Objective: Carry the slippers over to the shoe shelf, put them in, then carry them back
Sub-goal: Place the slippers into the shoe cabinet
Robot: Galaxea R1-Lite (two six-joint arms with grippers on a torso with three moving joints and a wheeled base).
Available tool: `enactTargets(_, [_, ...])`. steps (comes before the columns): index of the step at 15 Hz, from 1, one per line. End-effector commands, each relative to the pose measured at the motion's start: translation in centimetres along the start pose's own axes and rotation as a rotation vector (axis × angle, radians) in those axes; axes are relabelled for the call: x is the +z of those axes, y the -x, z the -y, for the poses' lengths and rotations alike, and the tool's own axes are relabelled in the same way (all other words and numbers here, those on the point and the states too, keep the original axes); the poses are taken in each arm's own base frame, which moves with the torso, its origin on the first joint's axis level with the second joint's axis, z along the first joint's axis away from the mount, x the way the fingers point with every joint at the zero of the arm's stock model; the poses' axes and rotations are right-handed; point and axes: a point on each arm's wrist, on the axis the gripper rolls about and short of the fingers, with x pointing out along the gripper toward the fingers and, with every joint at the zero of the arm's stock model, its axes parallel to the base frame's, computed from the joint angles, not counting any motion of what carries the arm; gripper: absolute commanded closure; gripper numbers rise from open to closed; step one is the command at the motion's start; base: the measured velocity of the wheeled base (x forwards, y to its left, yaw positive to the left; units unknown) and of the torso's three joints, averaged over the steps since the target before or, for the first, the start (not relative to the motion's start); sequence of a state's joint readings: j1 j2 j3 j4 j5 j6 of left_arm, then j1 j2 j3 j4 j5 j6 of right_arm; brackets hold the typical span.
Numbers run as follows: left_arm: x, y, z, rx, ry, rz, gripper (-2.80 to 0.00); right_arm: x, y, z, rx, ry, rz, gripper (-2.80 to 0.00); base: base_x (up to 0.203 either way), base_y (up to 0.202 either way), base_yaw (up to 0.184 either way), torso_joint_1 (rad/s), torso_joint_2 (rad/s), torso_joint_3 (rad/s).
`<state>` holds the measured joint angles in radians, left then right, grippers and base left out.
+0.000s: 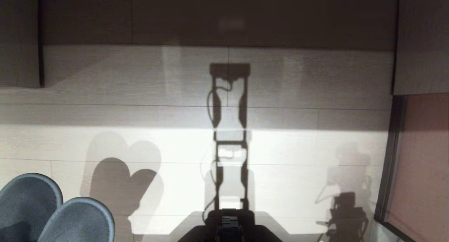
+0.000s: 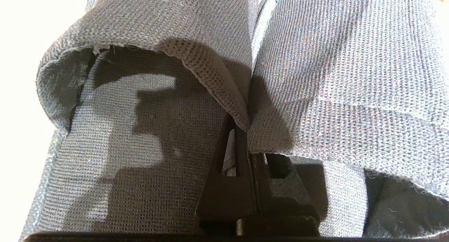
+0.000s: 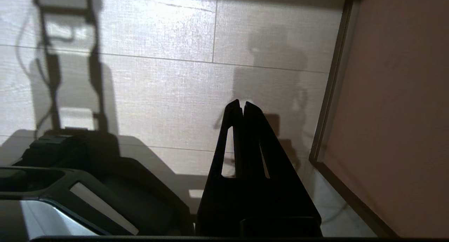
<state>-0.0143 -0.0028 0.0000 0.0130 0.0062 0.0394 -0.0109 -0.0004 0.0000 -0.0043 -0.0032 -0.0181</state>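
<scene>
The slippers [image 1: 52, 214] are a dark fabric pair. Their toes hang side by side at the lower left of the head view, above the floor. In the left wrist view both slippers [image 2: 336, 73] fill the picture, and my left gripper [image 2: 246, 128] is shut on their two inner upper edges, pinched together. Its fingertips are buried in the fabric. My right gripper [image 3: 242, 103] hangs over the floor, shut and empty. I cannot make out the shoe shelf. Only a dark recess [image 1: 224, 17] between grey-brown side panels [image 1: 19, 38] lies ahead.
Pale wood-grain floor tiles [image 1: 298, 147] spread ahead, crossed by my own shadow. A pinkish panel in a dark frame [image 1: 421, 165] stands on the right, close to the right gripper. My dark base [image 1: 229, 224] shows at the bottom middle.
</scene>
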Motion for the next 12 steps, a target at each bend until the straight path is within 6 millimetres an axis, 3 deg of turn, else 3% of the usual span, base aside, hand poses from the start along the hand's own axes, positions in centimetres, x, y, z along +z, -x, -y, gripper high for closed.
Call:
enactTargets(1, [0.01, -0.01, 0.00, 0.000, -0.002, -0.001, 0.00, -1.18, -0.02, -0.02, 0.000, 0.000, 0.001, 0.00, 0.000, 0.000, 0.000, 0.000, 0.00, 0.210])
enactTargets(12, [0.00, -0.02, 0.01, -0.004, -0.019, -0.003, 0.00, -1.18, -0.02, -0.02, 0.000, 0.000, 0.001, 0.00, 0.000, 0.000, 0.000, 0.003, 0.00, 0.203])
